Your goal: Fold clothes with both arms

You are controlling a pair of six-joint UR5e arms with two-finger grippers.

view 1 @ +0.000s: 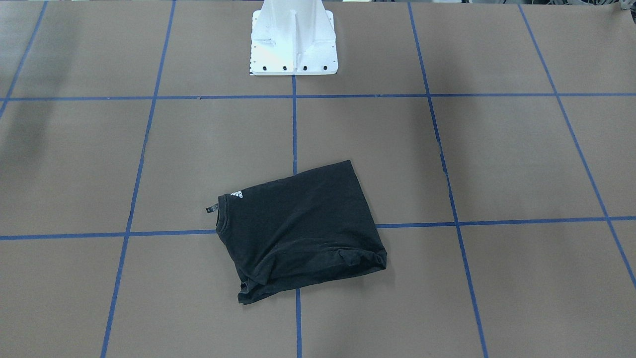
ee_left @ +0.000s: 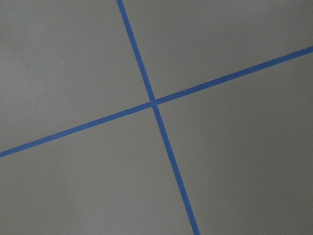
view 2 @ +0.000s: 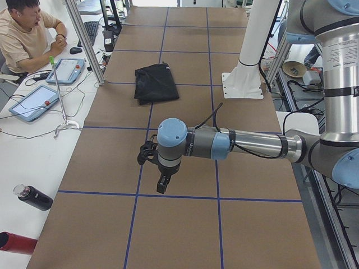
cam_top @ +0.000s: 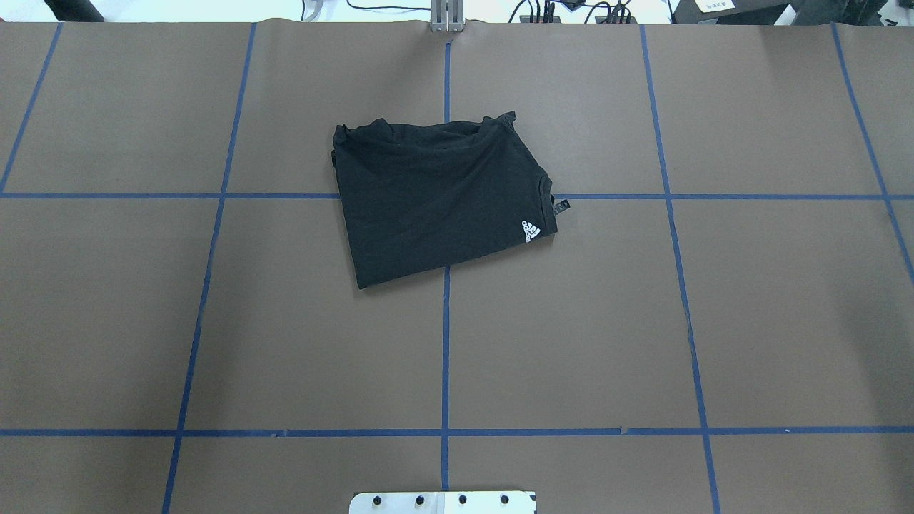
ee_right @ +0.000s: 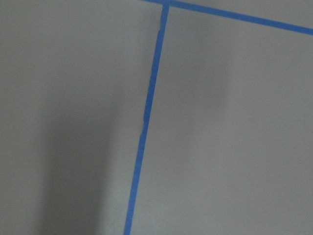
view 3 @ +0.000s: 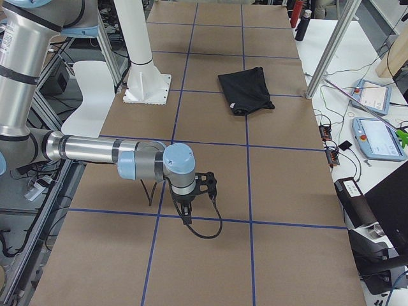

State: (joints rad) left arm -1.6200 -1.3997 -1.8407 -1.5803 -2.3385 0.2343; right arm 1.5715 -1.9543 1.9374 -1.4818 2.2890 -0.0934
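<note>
Front-facing view: the black T-shirt (view 1: pixel 298 228) is lying folded into a rough rectangle on the brown table (view 1: pixel 497 159), toward 6 o'clock from the white pedestal (view 1: pixel 294 40). A small white logo (view 1: pixel 237 194) is showing at the shirt's 10 o'clock corner, beside the collar.

Overhead view: the shirt is sitting above centre, straddling a crossing of the blue tape lines (cam_top: pixel 445 343). The logo is now sitting at its 4 o'clock corner, showing 3 slanted stripes, the lettering too small to read. A dark tag (cam_top: pixel 561 207) is poking out of the collar.

Left side view: the left arm (view 2: pixel 247 145) is reaching level over the table, its left gripper (view 2: pixel 162 186) pointing down, well apart from the shirt at 12 o'clock. I cannot tell how wide the claw is standing. An operator (view 2: pixel 22 33) is sitting at 10 o'clock.

Right side view: the right arm (view 3: pixel 95 151) is stretching out likewise, its right gripper (view 3: pixel 187 218) hanging downward, claw width not discernible.

Both wrist views are showing only tape and table.
</note>
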